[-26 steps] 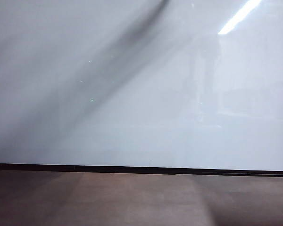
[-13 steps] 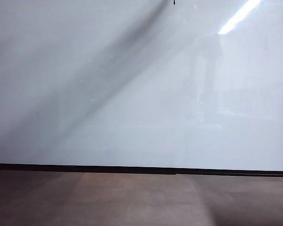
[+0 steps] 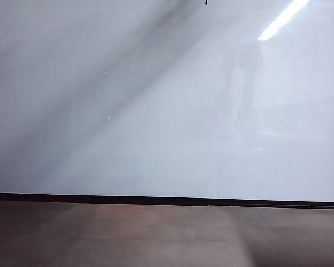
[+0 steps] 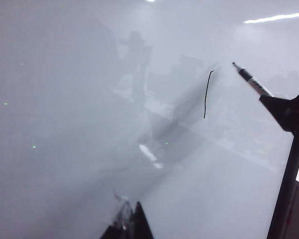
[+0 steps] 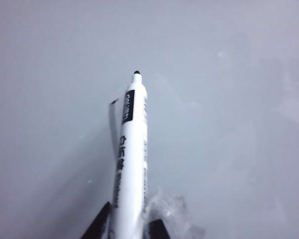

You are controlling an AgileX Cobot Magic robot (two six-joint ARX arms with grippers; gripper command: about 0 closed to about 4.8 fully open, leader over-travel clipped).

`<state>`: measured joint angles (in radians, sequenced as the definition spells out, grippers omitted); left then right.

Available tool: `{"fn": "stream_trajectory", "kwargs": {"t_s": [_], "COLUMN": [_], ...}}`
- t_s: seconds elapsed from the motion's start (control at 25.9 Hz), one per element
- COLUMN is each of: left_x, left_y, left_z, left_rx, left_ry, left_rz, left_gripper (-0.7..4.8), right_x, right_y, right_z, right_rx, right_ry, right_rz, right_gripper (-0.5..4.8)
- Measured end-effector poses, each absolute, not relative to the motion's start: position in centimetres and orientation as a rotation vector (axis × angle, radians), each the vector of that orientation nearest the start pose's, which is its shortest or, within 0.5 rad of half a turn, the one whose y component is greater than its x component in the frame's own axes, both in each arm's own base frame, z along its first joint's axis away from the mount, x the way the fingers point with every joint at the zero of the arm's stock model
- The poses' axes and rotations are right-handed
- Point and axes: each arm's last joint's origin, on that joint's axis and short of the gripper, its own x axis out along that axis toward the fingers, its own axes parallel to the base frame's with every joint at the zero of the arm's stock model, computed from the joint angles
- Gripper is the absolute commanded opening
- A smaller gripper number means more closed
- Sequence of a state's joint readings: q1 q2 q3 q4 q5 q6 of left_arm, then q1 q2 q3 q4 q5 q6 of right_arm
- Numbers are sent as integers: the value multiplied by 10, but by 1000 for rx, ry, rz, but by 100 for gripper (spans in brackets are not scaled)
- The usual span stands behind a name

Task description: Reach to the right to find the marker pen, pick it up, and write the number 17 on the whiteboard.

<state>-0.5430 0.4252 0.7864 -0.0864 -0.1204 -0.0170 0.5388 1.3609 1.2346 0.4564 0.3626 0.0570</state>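
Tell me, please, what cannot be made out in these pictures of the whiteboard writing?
- Black stroke: in the exterior view the top edge cuts off all but its end.
- Left pincer: only dark tips show in the left wrist view, so open or shut is unclear.
- Right pincer, shut on the marker pen: the picture's edge crops its fingers.
- Pen tip: contact with the whiteboard is unclear.

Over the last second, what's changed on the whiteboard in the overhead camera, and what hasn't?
A short black stroke end has appeared at the top edge of the whiteboard; a second ago that spot was bare. The broad diagonal shadow across the board has faded a little. The board, its black frame and the floor below have stayed put. Neither tool shows in that view; in the wrist views the right tool is shut on the marker pen.
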Motion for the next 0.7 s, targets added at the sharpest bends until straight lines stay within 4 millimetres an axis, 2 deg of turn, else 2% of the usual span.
{"fn": "stream_trajectory", "kwargs": {"t_s": [0.35, 0.7], "left_x": [71, 71], "left_y": [-39, -39], "left_z": [381, 381], "left_rx": [-107, -106], "left_ry": [-258, -257], "left_rz": [-422, -422], "left_gripper": [-5, -5], "right_x": [275, 285], "right_y": [140, 145], "right_z": [416, 408], "right_rx": [173, 169], "right_ry": [-253, -238], "right_rz": [147, 152], "right_gripper": [-9, -9]}}
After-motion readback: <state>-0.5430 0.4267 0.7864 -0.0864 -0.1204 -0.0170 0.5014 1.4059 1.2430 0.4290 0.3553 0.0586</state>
